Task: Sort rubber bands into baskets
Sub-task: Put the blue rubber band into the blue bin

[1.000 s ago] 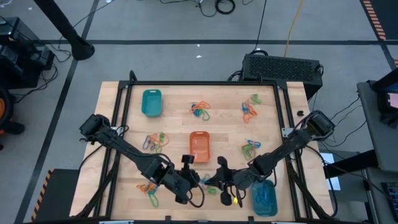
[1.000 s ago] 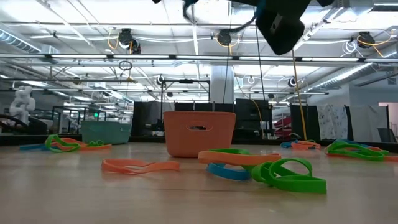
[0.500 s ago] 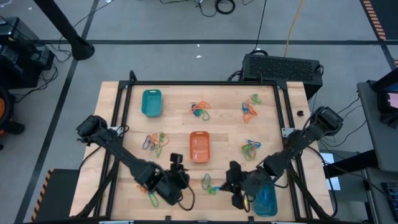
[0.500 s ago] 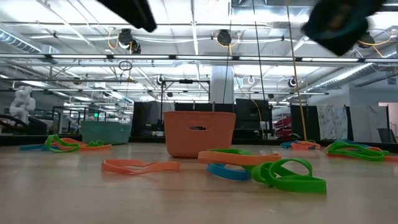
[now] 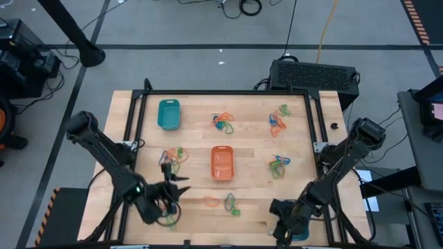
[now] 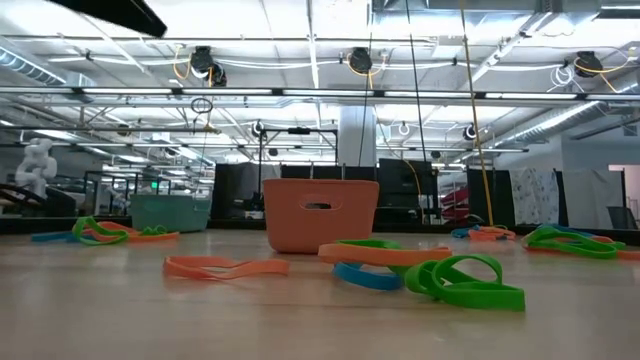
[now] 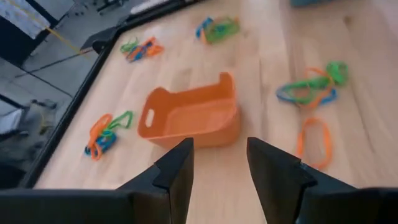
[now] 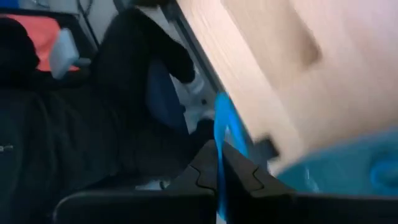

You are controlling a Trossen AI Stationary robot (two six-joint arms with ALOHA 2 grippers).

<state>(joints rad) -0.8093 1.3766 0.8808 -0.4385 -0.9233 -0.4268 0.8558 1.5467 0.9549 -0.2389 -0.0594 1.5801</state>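
Note:
Rubber bands lie in small heaps on the table (image 5: 194,138), among them one heap (image 5: 222,122) and a second (image 5: 279,164). A teal basket (image 5: 168,113) stands far left and an orange basket (image 5: 221,163) in the middle. My right arm mostly hides a blue-teal basket (image 5: 302,234) at the near right. My left gripper (image 5: 172,181) hovers open at the near left, pointing at the orange basket (image 7: 189,118). My right gripper (image 5: 277,223) is shut on a blue rubber band (image 8: 225,124) beside the near right basket (image 8: 348,162). My right gripper pinches the blue rubber band between its two shut fingertips (image 8: 239,167). A flattened loop of the band (image 8: 222,115) sticks out past the tips, clear of the table. Which part of the band lies between the fingers is hidden by them.
A loose orange band (image 5: 211,200) and a green one (image 5: 232,204) lie near the front middle. More bands (image 5: 172,157) lie beside my left gripper, others (image 5: 166,216) by the near edge. A black frame (image 5: 131,138) borders the table.
My left gripper has swung from the front middle toward the table's left edge. My right gripper has moved toward the near right corner, to the blue-teal basket, and its wrist has rolled. The bands on the table have stayed where they were.

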